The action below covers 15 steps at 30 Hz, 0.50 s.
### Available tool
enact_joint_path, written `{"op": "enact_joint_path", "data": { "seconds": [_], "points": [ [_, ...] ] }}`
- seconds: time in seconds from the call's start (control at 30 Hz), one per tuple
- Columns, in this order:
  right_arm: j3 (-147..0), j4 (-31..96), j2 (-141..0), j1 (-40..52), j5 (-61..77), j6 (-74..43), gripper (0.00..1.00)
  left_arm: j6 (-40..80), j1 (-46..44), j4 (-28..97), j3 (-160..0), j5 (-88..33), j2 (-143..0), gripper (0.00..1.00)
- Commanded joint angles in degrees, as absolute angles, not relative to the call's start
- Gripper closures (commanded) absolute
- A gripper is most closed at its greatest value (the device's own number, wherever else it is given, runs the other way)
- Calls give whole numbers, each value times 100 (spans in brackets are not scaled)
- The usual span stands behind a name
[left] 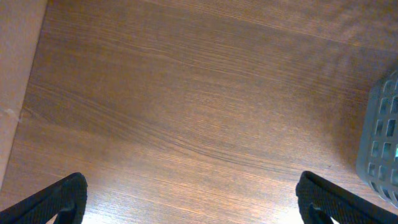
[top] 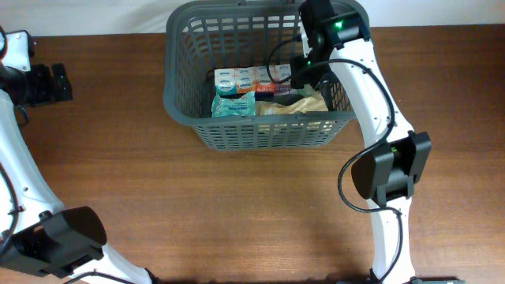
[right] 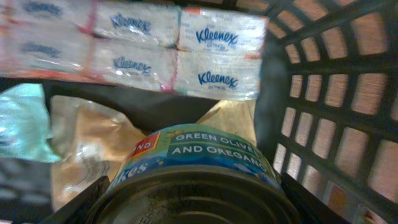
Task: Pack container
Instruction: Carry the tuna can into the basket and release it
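Now right gripper [top: 304, 72] sits inside the container [top: 260, 136], at the back of the counter [top: 237, 209], jaws clamped on a tin can [right: 199, 171]. Best: lower it straight onto the crinkly packet [right: 84, 146], clear of the side wall, let go only once seated. Far off, left gripper [left: 196, 202] hangs over bare wood, jaws wide. Overhead hides the can; right wrist cam shows it, w/ Kleenex packs [right: 217, 59] behind.

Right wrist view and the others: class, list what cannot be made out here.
- tin can: right wrist, lower part cut off by bottom edge.
- tissue packs: right wrist, left ones blurred.
- container: overhead, right arm covers its right-hand contents; left wrist, only a corner shows.
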<state>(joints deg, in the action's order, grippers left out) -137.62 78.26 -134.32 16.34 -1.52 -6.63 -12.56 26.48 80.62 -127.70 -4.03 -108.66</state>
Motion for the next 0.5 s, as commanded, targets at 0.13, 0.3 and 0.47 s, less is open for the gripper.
{"op": "enact_joint_path", "data": {
  "seconds": [0.13,0.3,0.47],
  "points": [
    [-13397,7743,-13292,1629,-198,-642,21,-1201,2655,8064,-12733,-421,-10899,1],
    [-14285,7988,-12912,1555,-202,-613,1,-1199,2655,8064,-12733,-421,-10899,1],
    [-15740,8272,-12427,1420,-491,-445,0,-1201,2655,8064,-12733,-421,-10899,1]
  ]
}}
